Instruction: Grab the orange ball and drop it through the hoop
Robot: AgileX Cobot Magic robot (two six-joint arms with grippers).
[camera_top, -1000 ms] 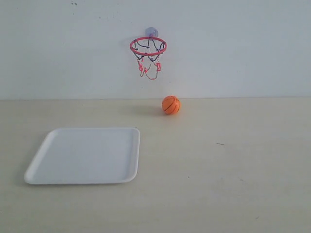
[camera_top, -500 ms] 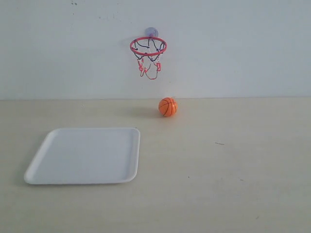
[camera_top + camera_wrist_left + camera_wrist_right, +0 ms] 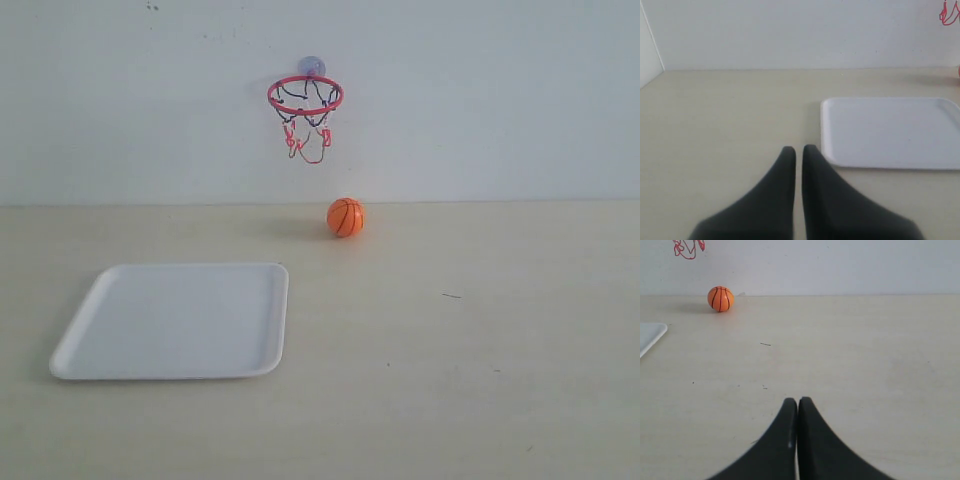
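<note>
The orange ball (image 3: 345,217) rests on the beige table near the back wall, just right of and below the hoop (image 3: 305,96). The hoop's red ring and net hang from a bluish suction cup on the wall. In the right wrist view the orange ball (image 3: 720,299) lies far ahead of my right gripper (image 3: 798,401), which is shut and empty. A scrap of the hoop's net (image 3: 687,248) shows there. My left gripper (image 3: 799,149) is shut and empty, beside the white tray's corner. Neither gripper shows in the exterior view.
A white tray (image 3: 90,330) lies flat on the left half of the table, also in the left wrist view as the white tray (image 3: 830,145). The white wall stands right behind the ball. A side wall (image 3: 649,45) bounds the table's left.
The ball rolled a little to the left along the wall over the last second and has now settled. Hoop and tray stayed put.
</note>
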